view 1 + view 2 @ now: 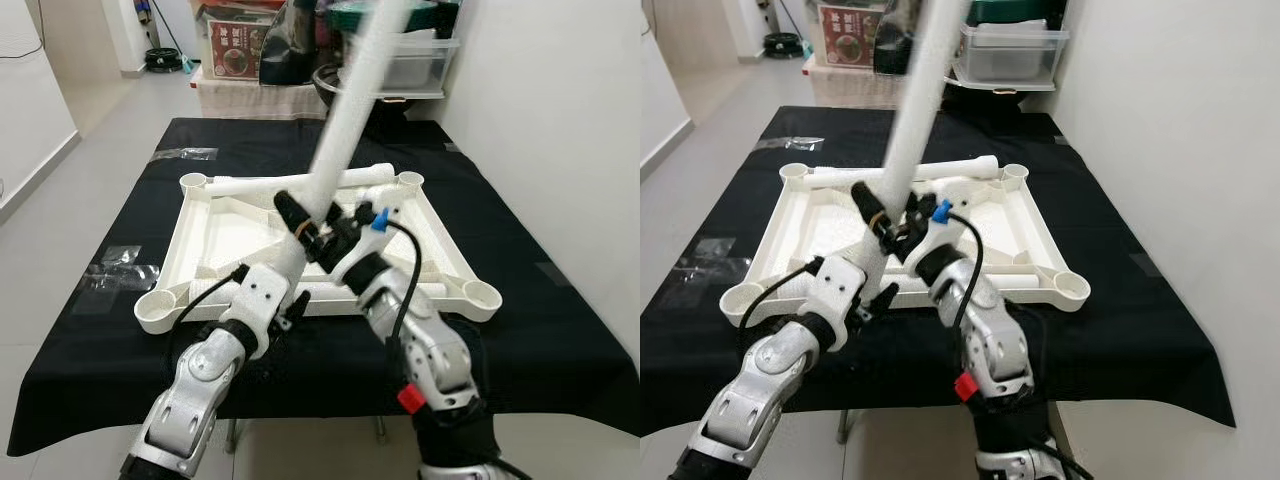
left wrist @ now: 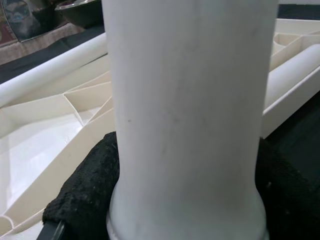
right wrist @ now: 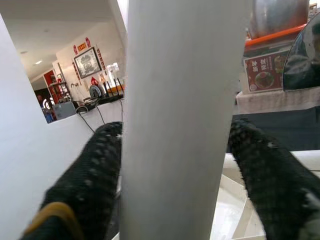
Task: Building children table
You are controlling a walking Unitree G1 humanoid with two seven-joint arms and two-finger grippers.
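A long white table leg [image 1: 345, 130] rises tilted up and away from me, held near its lower end by my left gripper. My left gripper [image 1: 298, 222] is shut on the leg, and my right gripper [image 1: 345, 232] is around it, further up. In the wrist views the leg [image 2: 187, 115] [image 3: 182, 120] stands between black fingers [image 2: 82, 195] [image 3: 85, 185]. Beneath lies the white tabletop [image 1: 200, 255], upside down on a black-covered table, with round sockets at its corners [image 1: 482, 295]. Two more white legs lie on it, one along the far rim [image 1: 270, 184], one near the front [image 1: 435, 291].
The black cloth [image 1: 540, 330] covers the table to its edges. A white wall [image 1: 560, 110] runs along the right. Behind the table stand boxes, a clear bin [image 1: 415, 60] and a dark bowl. Open floor [image 1: 80, 190] lies to the left.
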